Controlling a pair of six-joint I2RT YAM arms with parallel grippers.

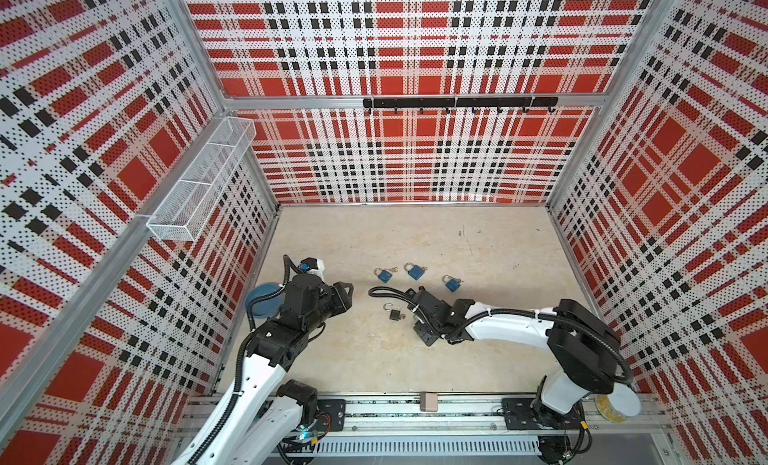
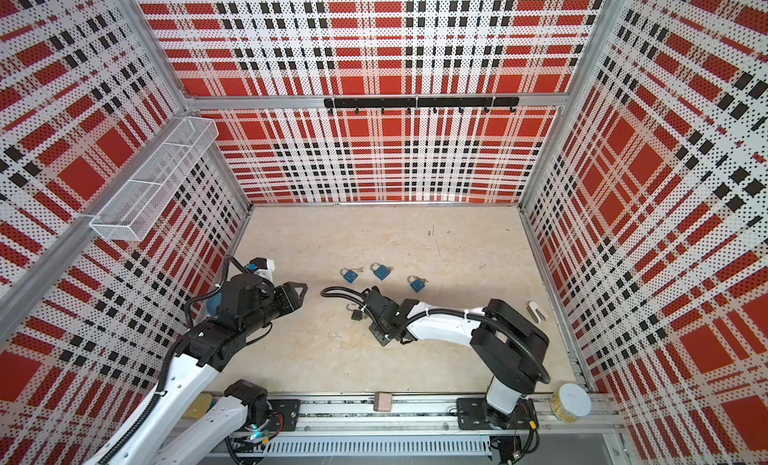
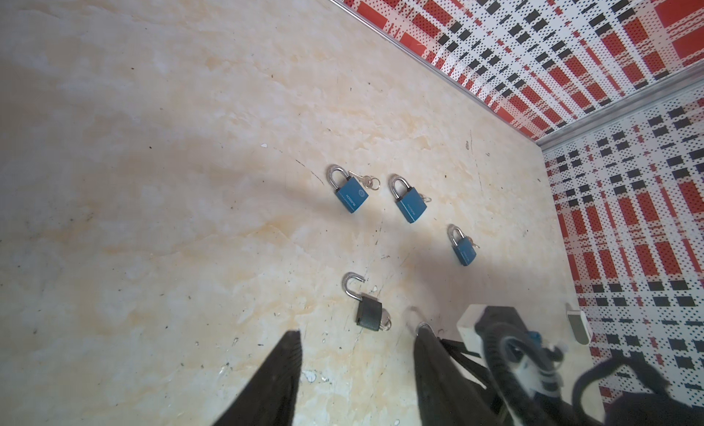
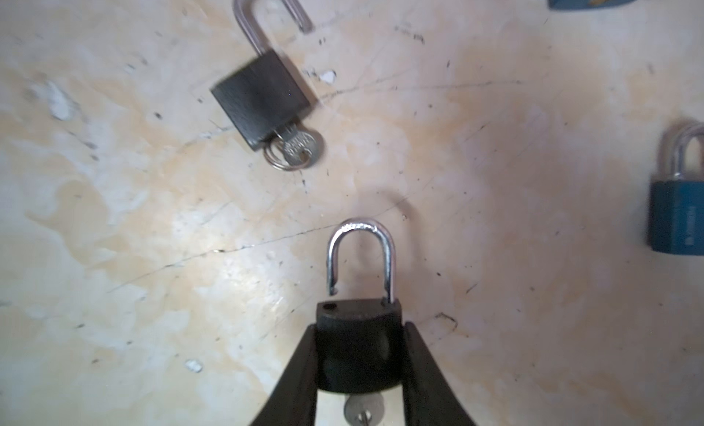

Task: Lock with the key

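The right fingers (image 4: 299, 378) clamp a black padlock (image 4: 358, 359) over the table (image 4: 114, 252). Its shackle (image 4: 360, 230) is open and its key (image 4: 364, 409) is in. The left fingers (image 3: 278, 382) stand half open, empty. A second black padlock (image 4: 261, 98) lies open; three blue padlocks (image 3: 411, 205) look shut. Probably two are left to lock.

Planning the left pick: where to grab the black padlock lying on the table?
Likely the black square padlock body, from above, pinching the two bare side faces: it lies flat, the open steel shackle fills one end, the silver key the other.
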